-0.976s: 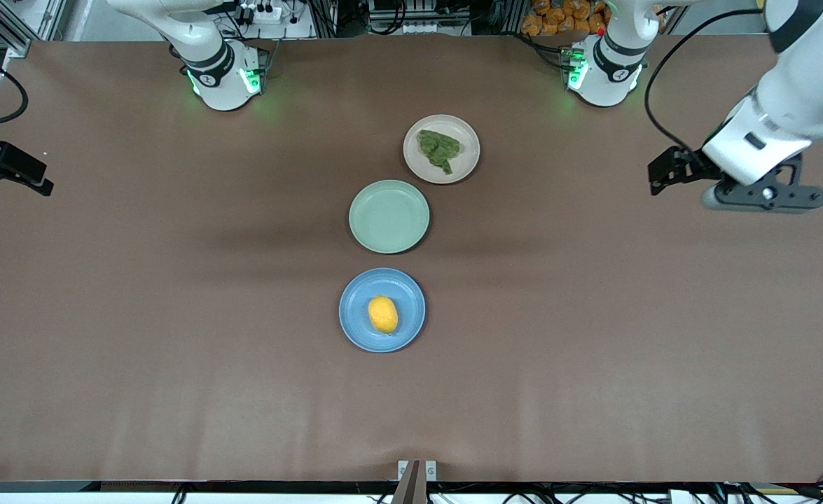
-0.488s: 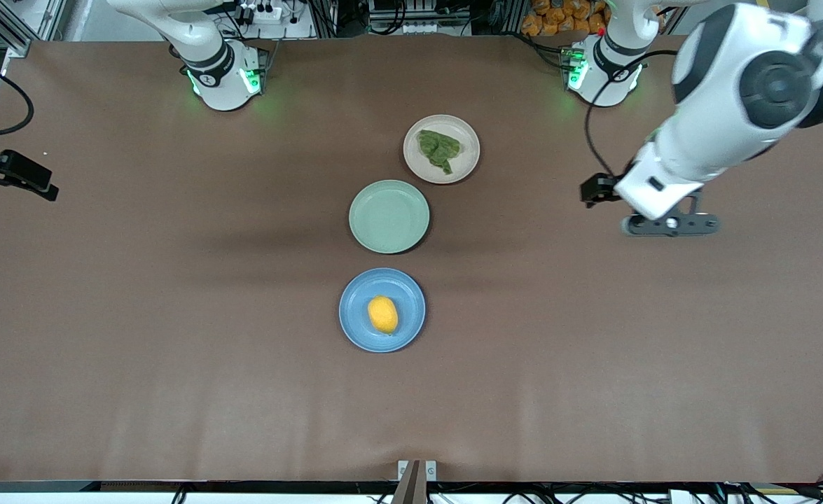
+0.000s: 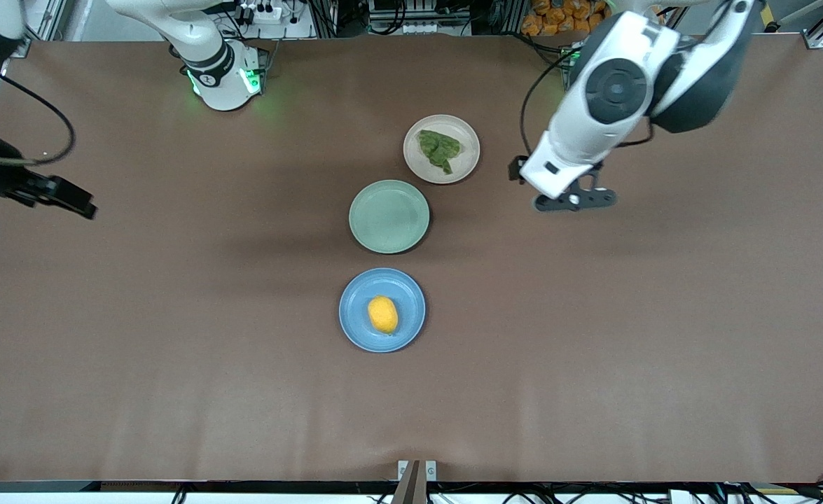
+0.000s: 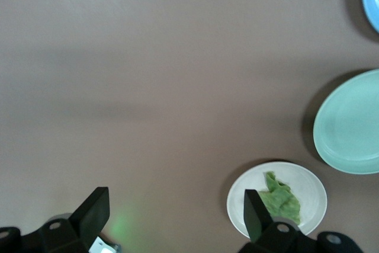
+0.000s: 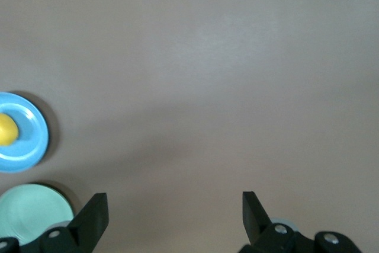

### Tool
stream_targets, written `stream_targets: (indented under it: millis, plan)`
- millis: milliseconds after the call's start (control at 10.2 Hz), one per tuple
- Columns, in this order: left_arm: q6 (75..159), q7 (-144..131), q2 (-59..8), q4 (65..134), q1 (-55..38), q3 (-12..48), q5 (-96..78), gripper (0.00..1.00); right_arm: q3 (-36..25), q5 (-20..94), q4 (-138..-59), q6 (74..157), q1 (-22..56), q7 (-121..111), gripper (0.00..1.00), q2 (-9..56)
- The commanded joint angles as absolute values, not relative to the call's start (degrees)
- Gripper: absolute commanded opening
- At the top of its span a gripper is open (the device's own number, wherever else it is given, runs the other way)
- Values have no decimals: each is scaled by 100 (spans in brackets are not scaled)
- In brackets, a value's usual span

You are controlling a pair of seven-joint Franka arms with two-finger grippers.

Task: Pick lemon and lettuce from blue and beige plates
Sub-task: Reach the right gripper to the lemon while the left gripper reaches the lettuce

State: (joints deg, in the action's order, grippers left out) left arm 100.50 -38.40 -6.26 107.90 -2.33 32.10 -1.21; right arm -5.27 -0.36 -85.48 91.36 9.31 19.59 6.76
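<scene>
- Lemon (image 3: 382,314) sits on blue plate (image 3: 356,329), nearest the front camera; lettuce (image 3: 440,149) on beige plate (image 3: 466,133), nearest the bases. Green plate (image 3: 389,215) between them.
- Left gripper (image 4: 173,213): fingers spread, empty, above worktop (image 3: 593,336) just beside beige plate; likely lining up on lettuce.
- Right gripper (image 5: 174,210): fingers spread, empty, over the right arm's end, well apart from lemon.
- No readable labels.

A pale green plate (image 3: 389,215) sits on the brown table (image 3: 593,350), near the middle, with nothing on it. It lies between two other plates in a slightly slanted row, and its rim is close to each neighbour without touching. At the table's edge nearest the front camera, a small bracket (image 3: 417,471) is fixed at the middle. Above the table's top edge, a heap of orange items (image 3: 558,15) shows among cables and frame parts.
</scene>
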Motion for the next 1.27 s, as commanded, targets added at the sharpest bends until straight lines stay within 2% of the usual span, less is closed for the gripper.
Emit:
stream_targets:
  millis: [0,195,585,976,1171]
  plan:
    - [10458,-4558,-640,11362,-306,3707,-211,100,-46,-9,-8805,9875,940,2976,100,974]
    - [10651,-5401,-1175,11434,-937,3735,-185,100,341,-9,-8842,10369,958,3617,100,1404]
    - [11652,-6529,-2151,11426,-1651,3727,-132,100,799,-26,-8816,11818,1335,5323,100,2484]
    - [12102,-6768,-2969,11417,-2038,3727,-114,100,835,-149,-8396,12962,2160,5528,100,3802]
    - [12365,-6776,-3277,11417,-2188,3683,-53,100,809,-184,-8174,13314,2503,5537,100,4148]
